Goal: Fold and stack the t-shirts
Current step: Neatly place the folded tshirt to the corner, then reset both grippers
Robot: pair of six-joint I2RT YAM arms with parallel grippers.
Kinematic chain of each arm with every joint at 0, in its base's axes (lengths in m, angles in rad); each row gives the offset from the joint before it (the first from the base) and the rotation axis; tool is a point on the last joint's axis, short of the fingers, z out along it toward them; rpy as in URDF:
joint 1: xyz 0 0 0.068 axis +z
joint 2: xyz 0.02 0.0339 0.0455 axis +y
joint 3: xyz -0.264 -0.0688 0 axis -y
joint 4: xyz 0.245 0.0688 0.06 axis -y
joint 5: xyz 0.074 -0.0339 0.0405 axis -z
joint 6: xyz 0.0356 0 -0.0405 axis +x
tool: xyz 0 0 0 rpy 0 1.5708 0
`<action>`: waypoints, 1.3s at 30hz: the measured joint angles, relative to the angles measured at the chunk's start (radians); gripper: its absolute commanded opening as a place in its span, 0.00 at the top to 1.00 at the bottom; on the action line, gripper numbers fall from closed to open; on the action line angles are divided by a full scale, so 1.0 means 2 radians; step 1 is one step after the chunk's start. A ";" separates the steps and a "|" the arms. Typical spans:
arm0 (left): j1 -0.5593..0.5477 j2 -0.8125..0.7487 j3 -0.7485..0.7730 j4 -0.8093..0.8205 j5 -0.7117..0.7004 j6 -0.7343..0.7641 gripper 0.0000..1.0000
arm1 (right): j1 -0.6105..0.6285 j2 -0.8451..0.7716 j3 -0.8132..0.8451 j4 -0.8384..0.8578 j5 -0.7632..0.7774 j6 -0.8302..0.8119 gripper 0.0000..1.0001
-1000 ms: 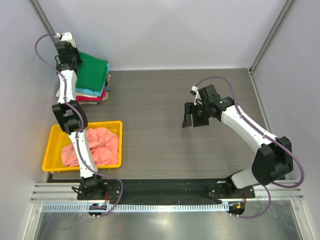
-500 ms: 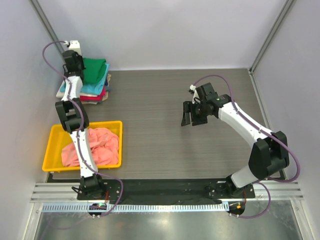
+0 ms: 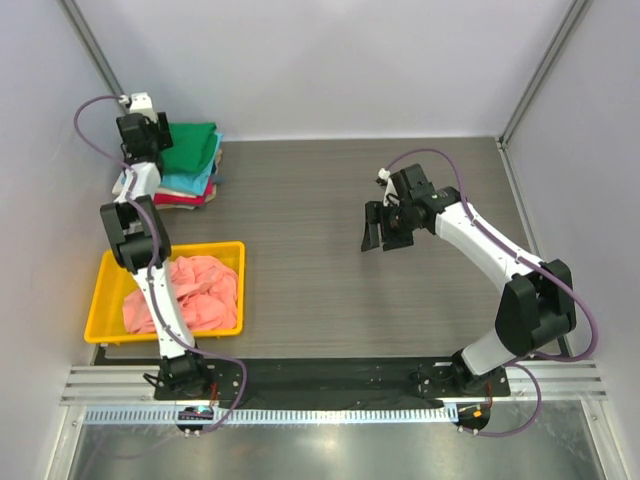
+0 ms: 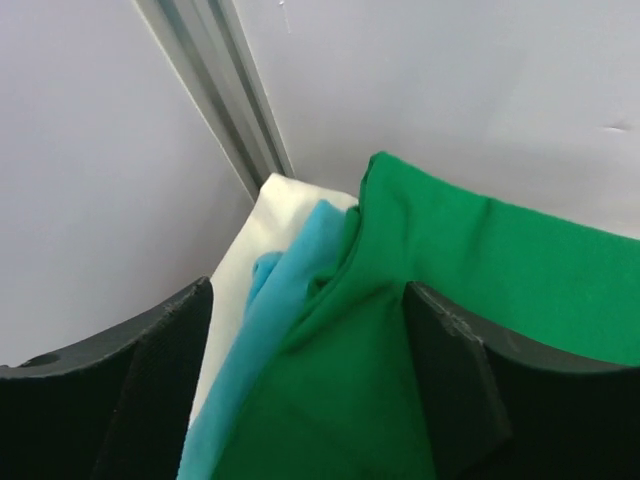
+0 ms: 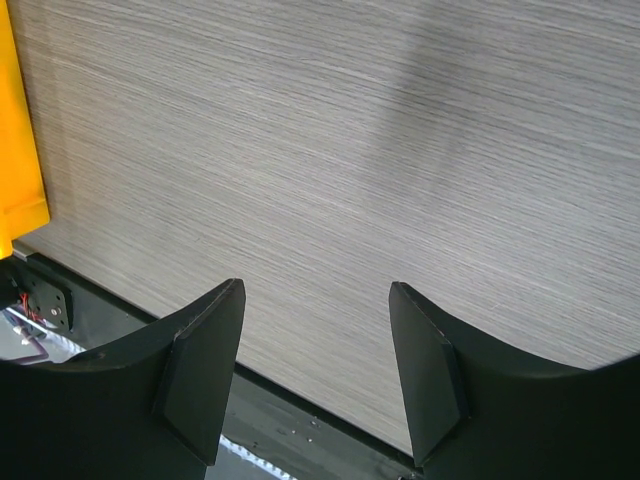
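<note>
A stack of folded t-shirts (image 3: 188, 172) sits in the far left corner, with the green t-shirt (image 3: 195, 143) on top and sky-blue, cream and red layers under it. My left gripper (image 3: 150, 148) hangs over the stack's left end, open. In the left wrist view the green t-shirt (image 4: 470, 280) lies loose between the spread fingers of the left gripper (image 4: 308, 300), beside sky-blue (image 4: 265, 335) and cream (image 4: 240, 255) edges. A crumpled salmon-pink t-shirt (image 3: 195, 290) fills the yellow tray. My right gripper (image 3: 385, 238) hovers open and empty over mid-table (image 5: 316, 290).
The yellow tray (image 3: 100, 305) stands at the near left, with the left arm's links reaching over it. A metal frame post (image 4: 215, 90) rises close behind the stack. The walls close in on the left, far and right sides. The dark base rail (image 3: 320, 375) runs along the near edge.
My left gripper has opened and let go of the green t-shirt, which now rests on the stack. The left wrist shifted slightly over the stack's left end. The right arm has barely moved.
</note>
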State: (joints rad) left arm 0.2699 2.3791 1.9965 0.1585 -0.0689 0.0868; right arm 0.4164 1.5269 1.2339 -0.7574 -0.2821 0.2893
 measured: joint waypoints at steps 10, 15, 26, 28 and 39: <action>-0.001 -0.072 -0.107 0.041 -0.018 -0.028 0.00 | 0.000 -0.002 0.000 0.000 -0.011 0.000 0.35; -0.004 -0.100 -0.153 0.062 -0.036 -0.049 0.00 | 0.000 -0.007 0.001 0.000 -0.019 0.000 0.35; -0.006 -0.178 -0.248 0.108 -0.110 -0.098 0.00 | 0.000 -0.021 0.001 0.000 -0.031 0.000 0.35; -0.006 -0.193 -0.268 0.123 -0.126 -0.105 0.00 | 0.001 -0.024 0.001 0.000 -0.031 0.000 0.34; -0.006 -0.289 -0.403 0.173 -0.190 -0.166 0.00 | 0.004 -0.032 0.001 0.000 -0.036 0.000 0.35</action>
State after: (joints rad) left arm 0.2573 1.8015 1.1912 0.5041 -0.4496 -0.2459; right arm 0.4240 1.4620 1.2362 -0.7567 -0.3538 0.2897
